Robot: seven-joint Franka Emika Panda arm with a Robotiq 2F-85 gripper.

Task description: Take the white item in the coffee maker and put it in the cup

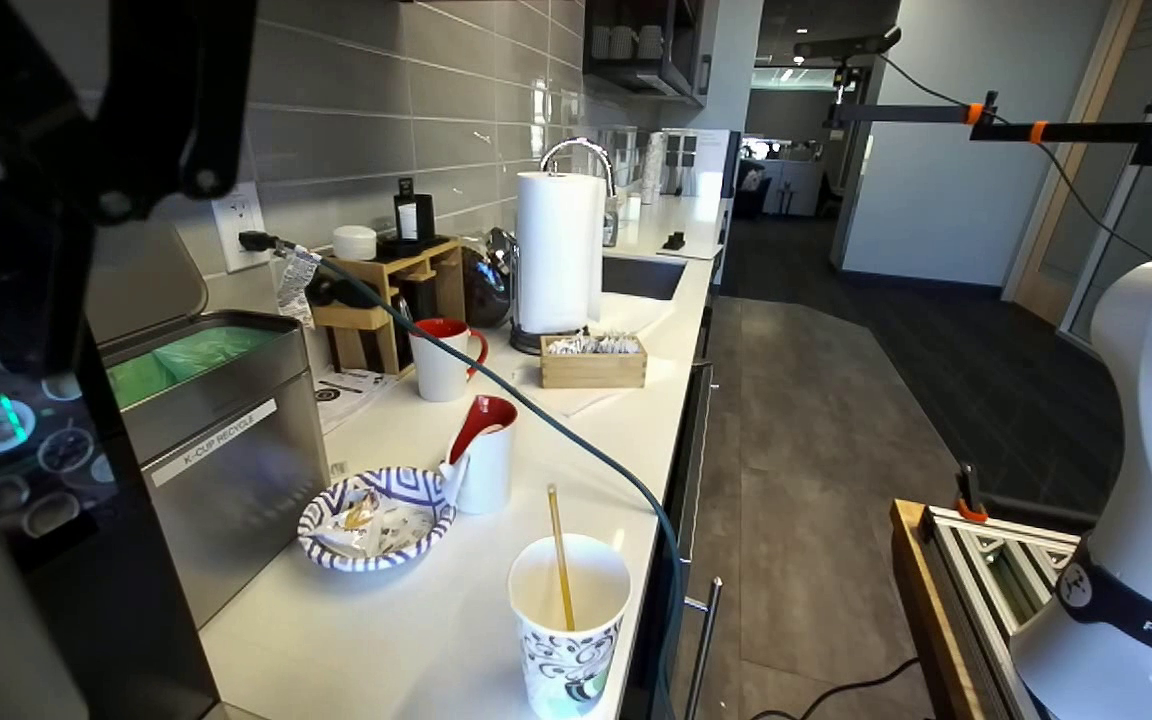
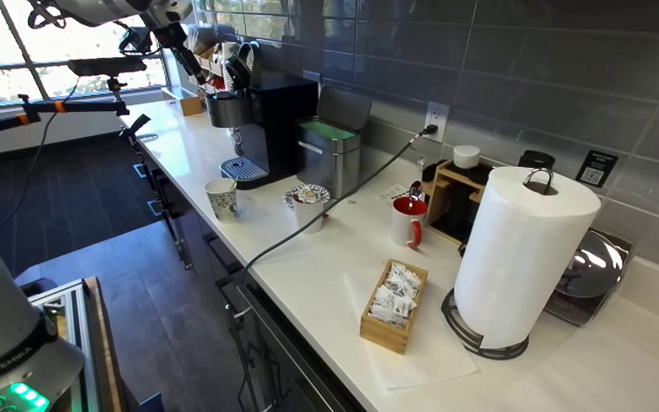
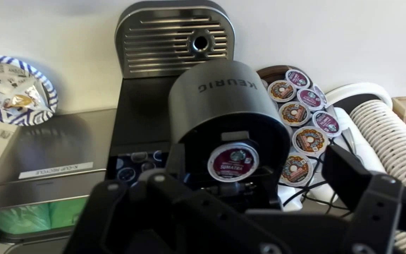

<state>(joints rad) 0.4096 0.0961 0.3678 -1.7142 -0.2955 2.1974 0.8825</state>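
Though stick (image 1: 561, 560) aslant, cup (image 1: 568, 662) upright, mouth-up.

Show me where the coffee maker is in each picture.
In an exterior view: the coffee maker fills the lower left corner.
In an exterior view: the coffee maker stands above and left of centre.
In the wrist view: the coffee maker is central, seen from above.
Shared landmark: the steel bin, right of it in both exterior views, left in the wrist view.
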